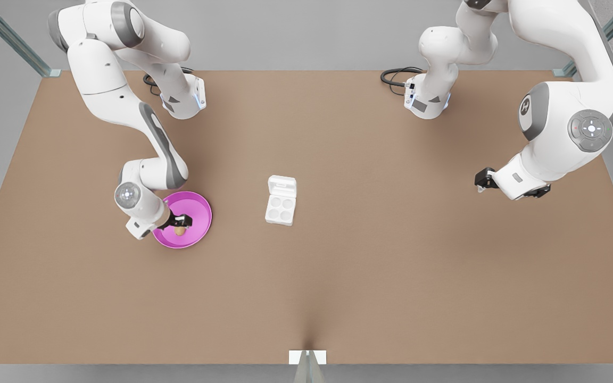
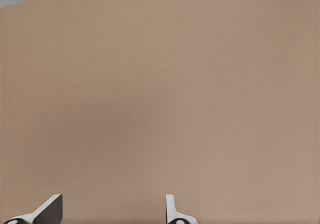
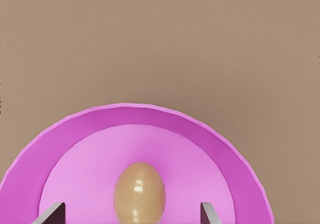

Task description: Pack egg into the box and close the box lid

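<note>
Egg [image 3: 139,192]: glossy tan-beige, resting on the plate [image 1: 200,213], which is magenta-pink with a lighter pink centre. Box [image 1: 280,208] and box lid [image 1: 282,186], well apart from the plate: plain white. Table [image 1: 391,266]: uniform brown. Right gripper [image 1: 181,222] over the plate: black fingers on a white arm with grey joints.

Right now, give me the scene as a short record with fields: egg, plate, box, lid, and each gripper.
egg: tan, lying on the pink plate, between the right gripper's fingers, not yet gripped
pink plate: on the table, toward the front view's left
box: white four-cup carton at table centre, all cups empty
box lid: open, folded back behind the cups
right gripper: open, down over the plate around the egg
left gripper: open, waiting above bare table at the front view's right
</note>
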{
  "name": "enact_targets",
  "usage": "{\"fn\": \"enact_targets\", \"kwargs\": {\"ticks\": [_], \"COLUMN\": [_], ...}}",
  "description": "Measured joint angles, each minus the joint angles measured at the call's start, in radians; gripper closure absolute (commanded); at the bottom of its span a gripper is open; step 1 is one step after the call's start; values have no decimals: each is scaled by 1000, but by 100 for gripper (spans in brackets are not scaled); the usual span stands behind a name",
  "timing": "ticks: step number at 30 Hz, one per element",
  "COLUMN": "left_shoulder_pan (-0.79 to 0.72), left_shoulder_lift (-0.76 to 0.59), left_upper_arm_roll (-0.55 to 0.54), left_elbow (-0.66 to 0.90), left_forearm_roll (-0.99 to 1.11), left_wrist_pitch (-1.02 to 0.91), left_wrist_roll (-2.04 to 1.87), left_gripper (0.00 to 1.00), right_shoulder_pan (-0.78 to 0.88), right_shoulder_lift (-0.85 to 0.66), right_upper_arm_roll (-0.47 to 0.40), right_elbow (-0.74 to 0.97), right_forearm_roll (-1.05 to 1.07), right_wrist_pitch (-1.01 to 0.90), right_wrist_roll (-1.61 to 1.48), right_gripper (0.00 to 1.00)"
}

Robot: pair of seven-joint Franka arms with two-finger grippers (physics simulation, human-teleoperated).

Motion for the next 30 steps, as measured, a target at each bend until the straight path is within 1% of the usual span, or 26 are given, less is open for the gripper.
{"fn": "enact_targets", "kwargs": {"ticks": [9, 21, 22, 23, 25, 26, 27, 30], "left_shoulder_pan": [0, -2, -2, -2, -3, -3, -4, -8], "left_shoulder_lift": [0, 0, 0, 0, 0, 0, 0, 5], "left_upper_arm_roll": [0, 0, 0, 0, 0, 0, 0, 0], "left_elbow": [0, 0, 0, 0, -1, -1, -1, 0], "left_forearm_roll": [0, 0, 0, 0, 0, 0, 0, 0], "left_wrist_pitch": [0, 0, 0, 0, 0, 0, 0, 0], "left_wrist_roll": [1, 2, 2, 2, 2, 2, 2, 2], "left_gripper": [0, 0, 0, 0, 0, 0, 0, 0], "right_shoulder_pan": [-12, -29, -29, -29, -30, -30, -30, -31], "right_shoulder_lift": [71, 60, 60, 60, 60, 60, 60, 61], "right_upper_arm_roll": [-1, 1, 5, 9, 13, 13, 14, 14], "right_elbow": [9, -51, -49, -48, -45, -44, -43, -42], "right_forearm_roll": [-2, -4, -4, -4, -3, -2, -2, 2], "right_wrist_pitch": [104, 137, 138, 139, 140, 140, 141, 142], "right_wrist_roll": [19, 33, 34, 34, 36, 38, 39, 39], "right_gripper": [0, 0, 4, 28, 37, 37, 45, 54]}}
